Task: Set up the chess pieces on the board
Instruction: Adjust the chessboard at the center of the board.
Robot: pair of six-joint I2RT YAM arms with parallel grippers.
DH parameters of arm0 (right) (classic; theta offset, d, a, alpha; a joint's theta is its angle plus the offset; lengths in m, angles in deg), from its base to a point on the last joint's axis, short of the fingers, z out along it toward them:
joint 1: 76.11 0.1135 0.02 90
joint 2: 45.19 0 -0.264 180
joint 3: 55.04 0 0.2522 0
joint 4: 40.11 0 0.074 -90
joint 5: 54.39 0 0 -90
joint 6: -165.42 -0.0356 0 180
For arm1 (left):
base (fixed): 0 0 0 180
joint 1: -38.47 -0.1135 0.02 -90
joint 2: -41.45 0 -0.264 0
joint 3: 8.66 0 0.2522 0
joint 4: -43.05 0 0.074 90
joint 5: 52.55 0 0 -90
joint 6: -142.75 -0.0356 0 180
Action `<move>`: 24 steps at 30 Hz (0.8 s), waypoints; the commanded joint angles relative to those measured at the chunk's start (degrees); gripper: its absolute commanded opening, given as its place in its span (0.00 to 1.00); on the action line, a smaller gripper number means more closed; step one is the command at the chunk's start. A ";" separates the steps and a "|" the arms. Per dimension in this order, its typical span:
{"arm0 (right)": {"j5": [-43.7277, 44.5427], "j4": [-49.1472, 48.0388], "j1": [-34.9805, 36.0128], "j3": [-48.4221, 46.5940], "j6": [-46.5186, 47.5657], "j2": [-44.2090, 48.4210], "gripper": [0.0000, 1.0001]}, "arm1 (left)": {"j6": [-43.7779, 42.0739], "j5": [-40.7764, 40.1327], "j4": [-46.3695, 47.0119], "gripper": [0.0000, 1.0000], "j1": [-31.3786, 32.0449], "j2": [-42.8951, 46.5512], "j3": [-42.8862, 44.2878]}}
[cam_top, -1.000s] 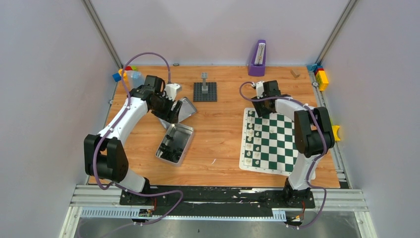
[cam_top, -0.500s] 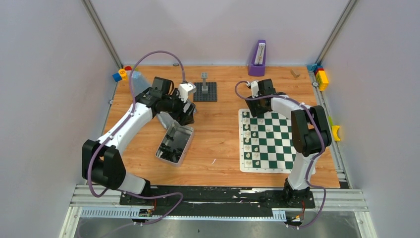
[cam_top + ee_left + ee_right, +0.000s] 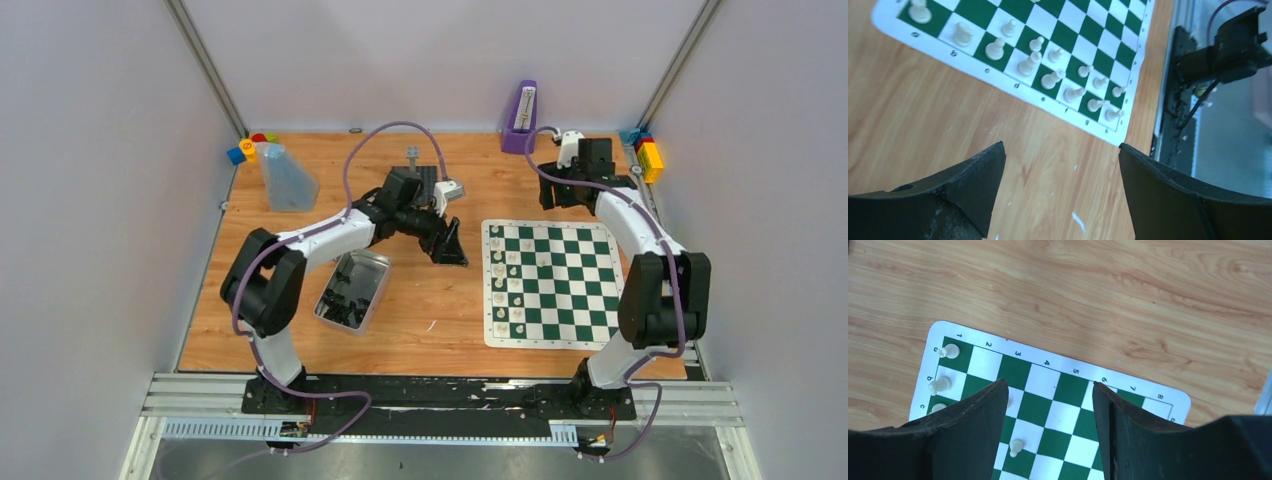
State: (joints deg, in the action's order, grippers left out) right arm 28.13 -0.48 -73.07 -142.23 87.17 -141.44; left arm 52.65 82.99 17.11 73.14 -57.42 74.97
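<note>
Both grippers above the surface [image 3: 440, 310]. Left gripper [image 3: 1061, 150] wide open and empty, just short of the board [image 3: 575, 290], apparently between fetches. Right gripper [image 3: 1049, 385] parted, holding nothing, over the far edge. Cream-white pieces [image 3: 1028, 62] ranked along the left side; black pieces [image 3: 345, 298] waiting in the silver tin [image 3: 375, 258], near the left gripper.
</note>
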 commanded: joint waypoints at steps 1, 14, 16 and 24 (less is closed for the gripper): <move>-4.87 0.88 -4.59 3.66 -2.39 6.64 0.64 | 23.22 9.17 18.59 0.90 1.16 -6.22 2.23; -8.00 1.22 -8.83 11.19 -2.47 14.18 0.63 | 45.22 9.48 36.29 0.82 4.26 -21.18 5.47; -7.94 1.42 -9.17 11.47 -2.12 14.44 0.63 | 45.58 8.55 35.82 0.81 4.46 -22.22 5.81; -9.57 1.08 -10.67 13.15 -2.17 14.43 0.63 | 44.51 6.27 31.34 0.81 5.79 -24.80 8.40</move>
State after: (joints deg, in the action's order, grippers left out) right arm 20.48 1.07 -83.03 -129.58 85.14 -128.70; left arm 96.65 90.57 49.22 77.95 -81.59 80.21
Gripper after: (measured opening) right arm 0.632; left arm 0.813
